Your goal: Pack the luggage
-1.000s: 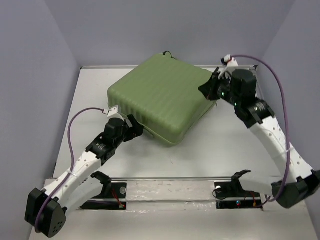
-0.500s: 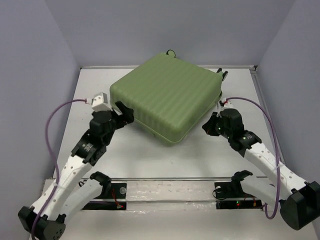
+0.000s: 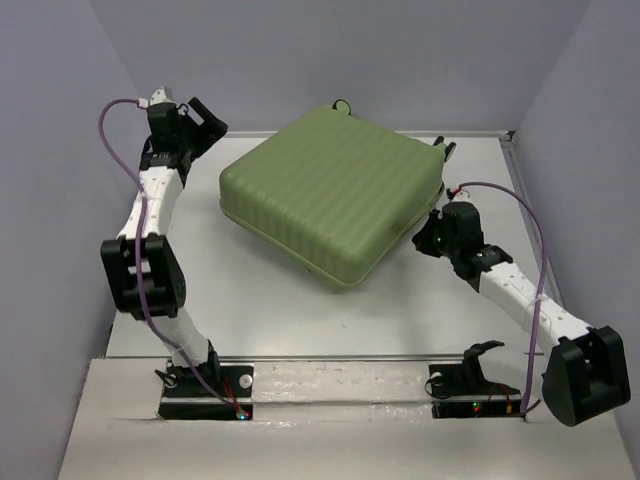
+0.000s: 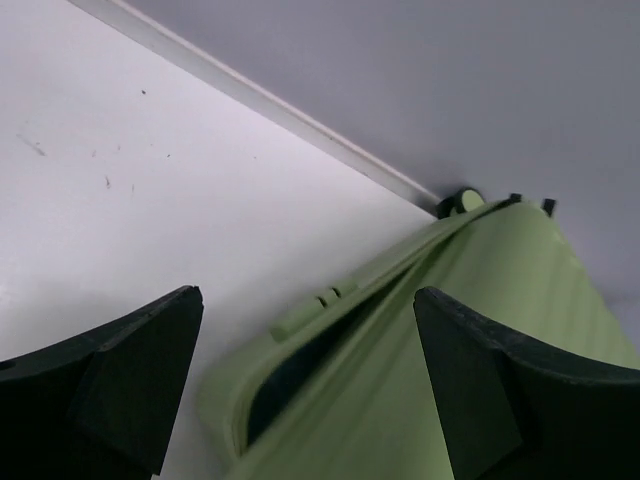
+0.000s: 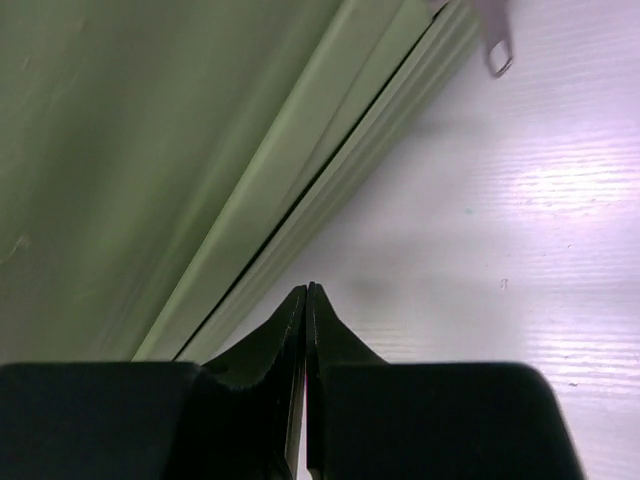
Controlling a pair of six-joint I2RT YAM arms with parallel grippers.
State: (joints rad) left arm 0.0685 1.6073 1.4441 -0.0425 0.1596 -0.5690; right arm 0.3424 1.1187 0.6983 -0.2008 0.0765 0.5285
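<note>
Your left tool [image 3: 207,117] stands wide open and empty, high over the far left corner of the counter [image 3: 300,310]. The luggage [image 3: 335,195] lies slightly open and flat ahead of and below its fingers, a dark gap between the shells facing them. Your right tool [image 3: 424,241] is closed on nothing, tips pressed together low over the counter, with the luggage's seam [image 5: 330,170] just ahead and to their left; whether tips and shell touch cannot be told, and a small metal tab [image 5: 497,50] hangs further ahead to the right
</note>
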